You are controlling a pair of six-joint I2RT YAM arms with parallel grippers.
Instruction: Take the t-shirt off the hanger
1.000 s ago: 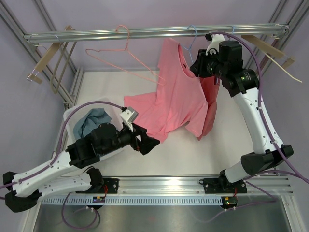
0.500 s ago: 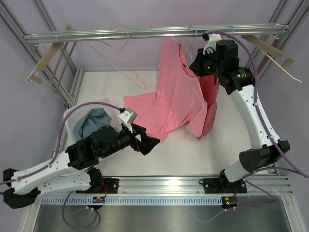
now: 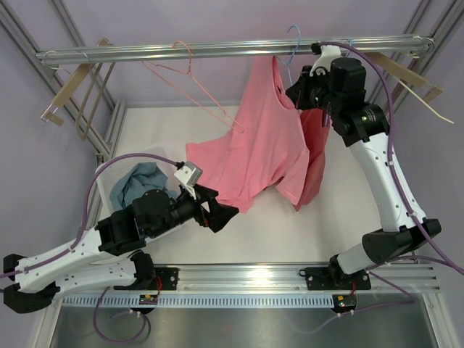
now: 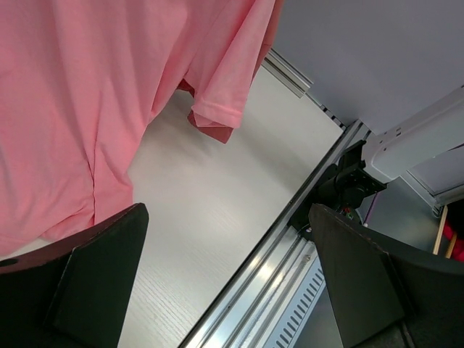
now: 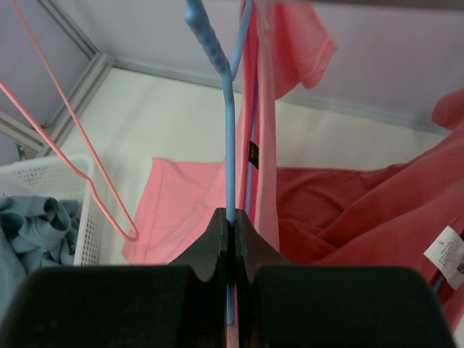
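Right gripper (image 5: 230, 225) pinches thin blue wire hanger (image 5: 229, 145); pink fabric t-shirt (image 3: 264, 145) drapes below, toward the gaping, empty left gripper (image 4: 228, 272).

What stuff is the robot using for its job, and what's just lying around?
For the job: pink t-shirt, blue hanger, right fingers pinching it.
Just around: empty pink hanger, white basket, blue cloth, wooden hangers, red shirt.

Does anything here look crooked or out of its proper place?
Yes. The pink t-shirt hangs lopsided from the blue hanger, its body sagging off to one side. The right gripper is shut on that hanger's wire. The empty pink hanger on the rail also hangs tilted.
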